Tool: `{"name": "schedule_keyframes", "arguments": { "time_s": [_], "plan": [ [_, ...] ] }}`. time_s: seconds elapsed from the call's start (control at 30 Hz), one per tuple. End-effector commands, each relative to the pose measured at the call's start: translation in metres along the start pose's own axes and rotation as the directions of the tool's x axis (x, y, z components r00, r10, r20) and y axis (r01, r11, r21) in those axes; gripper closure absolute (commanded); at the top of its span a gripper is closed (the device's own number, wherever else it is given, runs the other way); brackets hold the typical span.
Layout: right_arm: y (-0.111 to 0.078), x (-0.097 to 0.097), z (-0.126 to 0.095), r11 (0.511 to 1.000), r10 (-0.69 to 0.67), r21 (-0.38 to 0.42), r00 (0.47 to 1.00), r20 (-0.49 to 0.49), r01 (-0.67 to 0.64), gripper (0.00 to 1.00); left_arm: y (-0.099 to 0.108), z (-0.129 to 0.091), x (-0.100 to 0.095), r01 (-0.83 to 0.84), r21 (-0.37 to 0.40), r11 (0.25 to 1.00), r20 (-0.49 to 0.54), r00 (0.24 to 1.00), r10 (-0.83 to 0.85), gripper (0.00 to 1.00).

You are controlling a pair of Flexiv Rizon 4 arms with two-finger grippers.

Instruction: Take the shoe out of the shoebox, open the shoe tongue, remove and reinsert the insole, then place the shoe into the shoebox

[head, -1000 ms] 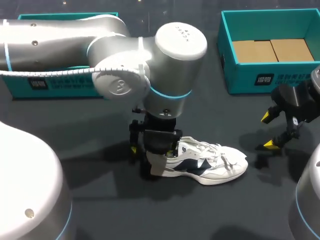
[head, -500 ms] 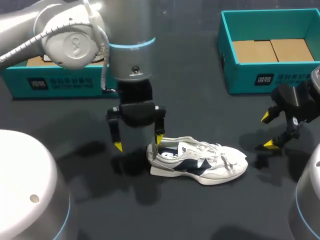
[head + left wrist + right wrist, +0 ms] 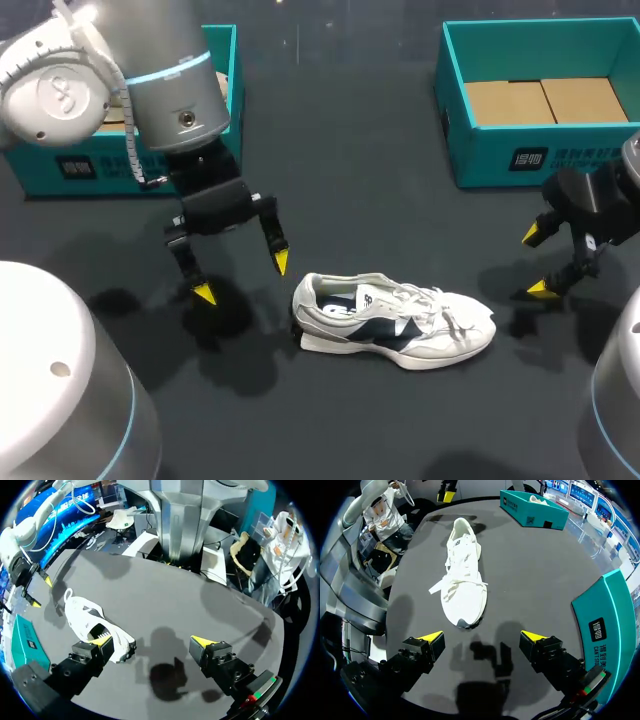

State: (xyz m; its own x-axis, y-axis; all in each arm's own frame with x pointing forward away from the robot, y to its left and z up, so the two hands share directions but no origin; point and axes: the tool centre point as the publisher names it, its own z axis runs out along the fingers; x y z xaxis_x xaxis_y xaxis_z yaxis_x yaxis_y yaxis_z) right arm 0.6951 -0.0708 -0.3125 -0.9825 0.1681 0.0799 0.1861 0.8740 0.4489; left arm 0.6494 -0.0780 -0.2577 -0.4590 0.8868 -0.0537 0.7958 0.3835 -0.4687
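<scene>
Dark table (image 3: 380,200) bears a white shoe (image 3: 400,322), sole down.

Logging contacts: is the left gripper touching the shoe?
Apart. The head view shows bare table between the left gripper and the shoe.

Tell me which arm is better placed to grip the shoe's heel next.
Left. The left claw, open, hovers beside the heel of the shoe; the right claw, open, sits beyond the toe.
</scene>
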Motion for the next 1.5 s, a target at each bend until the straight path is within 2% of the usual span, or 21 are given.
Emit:
{"name": "schedule_keyframes", "arguments": {
  "time_s": [0.03, 0.13, 0.33, 0.43, 0.77, 0.8, 0.93, 1.13, 1.27, 1.5],
  "plan": [
    [0.000, 0.002, 0.000, 1.000, 0.000, 0.001, 1.000, 0.002, 0.000, 0.00, 0.013, 0.007, 0.001, 0.266, 0.165, 0.950, 0.208, 0.932, -0.297, 0.00],
    [0.000, 0.002, 0.000, 1.000, 0.000, 0.001, 1.000, 0.002, 0.000, 0.00, 0.022, 0.009, 0.004, 0.358, 0.278, 0.892, 0.237, 0.874, -0.425, 0.00],
    [0.000, 0.002, 0.000, 1.000, 0.000, 0.001, 1.000, 0.002, 0.000, 0.00, 0.031, 0.008, 0.013, 0.413, 0.436, 0.799, 0.286, 0.779, -0.558, 0.00],
    [0.000, 0.002, 0.000, 1.000, 0.000, 0.001, 1.000, 0.002, 0.000, 0.00, 0.036, 0.005, 0.020, 0.472, 0.513, 0.717, 0.280, 0.697, -0.660, 0.00],
    [0.000, 0.002, 0.000, 1.000, 0.000, 0.001, 1.000, 0.002, 0.000, 0.00, 0.036, 0.005, 0.020, 0.472, 0.513, 0.717, 0.280, 0.697, -0.660, 0.00],
    [0.000, 0.002, 0.000, 1.000, 0.000, 0.001, 1.000, 0.002, 0.000, 0.00, 0.039, 0.010, 0.021, 0.486, 0.520, 0.702, 0.276, 0.682, -0.677, 0.00],
    [0.000, 0.002, 0.000, 1.000, 0.000, 0.001, 1.000, 0.002, 0.000, 0.00, 0.057, 0.024, 0.028, 0.479, 0.633, 0.608, 0.223, 0.640, -0.736, 0.00],
    [0.000, 0.002, 0.000, 1.000, 0.000, 0.001, 1.000, 0.002, 0.000, 0.00, 0.079, 0.040, 0.034, 0.422, 0.701, 0.575, 0.227, 0.633, -0.740, 0.00],
    [0.000, 0.002, 0.000, 1.000, 0.000, 0.001, 1.000, 0.002, 0.000, 0.00, 0.086, 0.047, 0.039, 0.372, 0.754, 0.542, 0.203, 0.652, -0.730, 0.00],
    [0.000, 0.002, 0.000, 1.000, 0.000, 0.001, 1.000, 0.002, 0.000, 0.00, 0.088, 0.046, 0.040, 0.391, 0.745, 0.540, 0.184, 0.659, -0.730, 0.00]
  ]
}}
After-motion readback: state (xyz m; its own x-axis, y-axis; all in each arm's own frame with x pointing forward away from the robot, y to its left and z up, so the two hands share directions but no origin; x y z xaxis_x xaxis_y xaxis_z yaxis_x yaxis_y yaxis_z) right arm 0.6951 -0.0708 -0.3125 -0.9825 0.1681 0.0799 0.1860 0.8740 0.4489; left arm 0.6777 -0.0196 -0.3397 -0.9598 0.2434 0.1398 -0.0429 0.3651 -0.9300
